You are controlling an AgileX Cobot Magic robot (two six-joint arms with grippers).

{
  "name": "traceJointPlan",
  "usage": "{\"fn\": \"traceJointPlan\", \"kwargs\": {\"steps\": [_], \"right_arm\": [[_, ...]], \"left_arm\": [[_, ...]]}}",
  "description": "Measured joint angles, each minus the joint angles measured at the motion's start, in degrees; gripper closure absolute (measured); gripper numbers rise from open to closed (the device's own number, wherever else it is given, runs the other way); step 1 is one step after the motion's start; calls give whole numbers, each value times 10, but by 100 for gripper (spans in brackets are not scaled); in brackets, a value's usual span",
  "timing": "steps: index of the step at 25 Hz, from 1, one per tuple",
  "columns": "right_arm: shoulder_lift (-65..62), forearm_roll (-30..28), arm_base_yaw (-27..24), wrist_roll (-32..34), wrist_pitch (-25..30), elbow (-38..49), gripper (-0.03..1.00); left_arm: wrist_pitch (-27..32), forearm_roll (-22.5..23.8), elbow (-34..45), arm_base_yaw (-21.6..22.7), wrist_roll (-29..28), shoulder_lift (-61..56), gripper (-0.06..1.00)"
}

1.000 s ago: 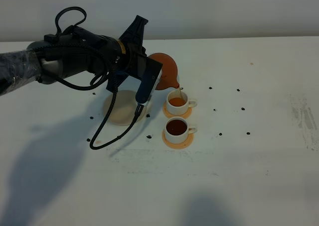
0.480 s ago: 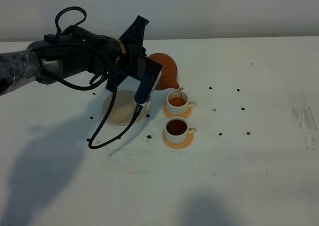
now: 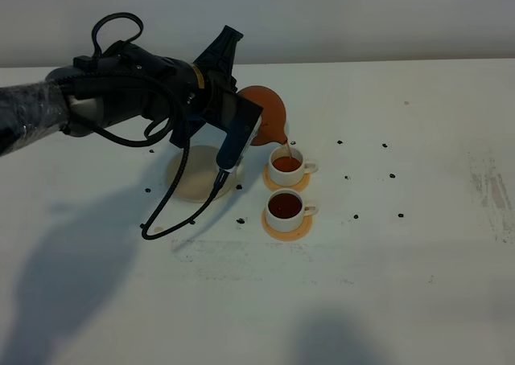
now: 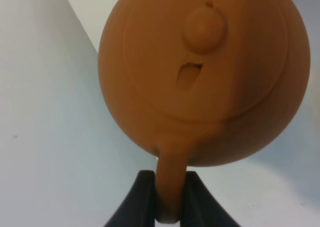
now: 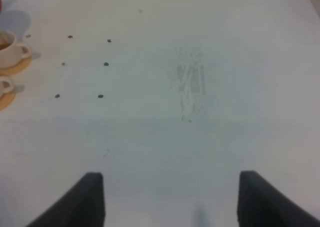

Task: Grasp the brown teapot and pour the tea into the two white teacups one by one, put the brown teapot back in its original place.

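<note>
Barely shifted left gripper (image 4: 169, 197), clamped on tilted brown teapot (image 3: 268, 114) (handle) over far teacup (image 3: 286, 166).

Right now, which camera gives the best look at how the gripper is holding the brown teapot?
The left wrist view: the left gripper is clamped on the handle of the brown teapot. The exterior high view hides that grip behind the arm, showing only the tilted teapot. The right wrist view misses the grip.

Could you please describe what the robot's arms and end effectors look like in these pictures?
The left arm is black, with a plastic-wrapped section near the frame edge, a yellow ring band at the wrist, and black cables looping above and hanging below it. Its left end effector has two dark, tapered fingers. The right end effector shows only two dark, blunt fingertips; the right arm itself is out of view.
</note>
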Motion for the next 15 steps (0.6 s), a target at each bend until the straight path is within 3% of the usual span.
{"fn": "traceJointPlan", "kwargs": {"steps": [15], "right_arm": [[0, 0, 0, 0, 0, 0, 42]], "left_arm": [[-3, 37, 0, -6, -18, 1, 86]]}}
